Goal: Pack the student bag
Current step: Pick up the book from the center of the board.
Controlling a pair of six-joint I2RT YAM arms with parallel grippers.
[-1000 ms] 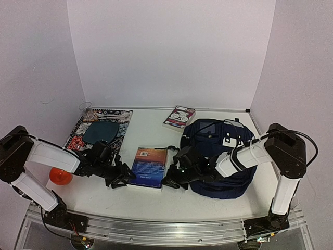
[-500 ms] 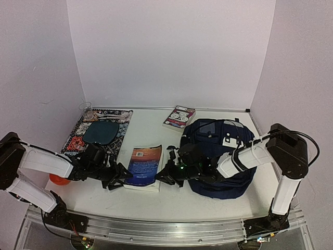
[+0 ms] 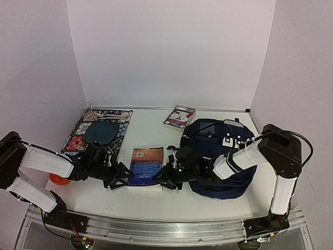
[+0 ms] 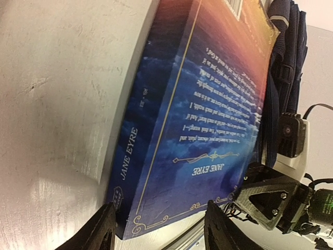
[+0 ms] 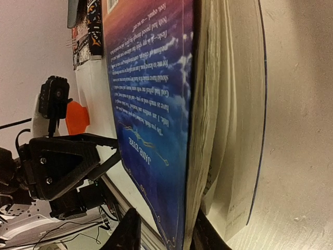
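Parted now, my right pincer [image 3: 167,177] was clamped tight a moment ago. Its jaws stand partly apart at the page edge of the book [image 3: 147,164]. The rim of the top cover lies between them with a gap on one side, so I judge that it holds nothing. Half a second back that edge of the book was tipped up. Seen from overhead, it has sunk nearly flat on the counter [image 3: 156,200] again, though the right wrist view shows the cover and a sheaf of pages standing a little off the rest. My left pincer [image 3: 119,174] has barely shifted. It is about half open, straddling the book's near spine corner, and I cannot tell whether it touches the book. The two pincers face each other, with the book lying between them.

The student bag [image 3: 221,153] lies flat just behind my right pincer, partly under that forearm. From my left pincer it lies beyond the book. Whether its mouth is unzipped I cannot tell.

Reading: the lift at the page edge has been let go, so the book is not yet on its way to the bag. I would expect a fresh, deeper hold on the whole block of pages to be needed, since a cover alone will flop open.
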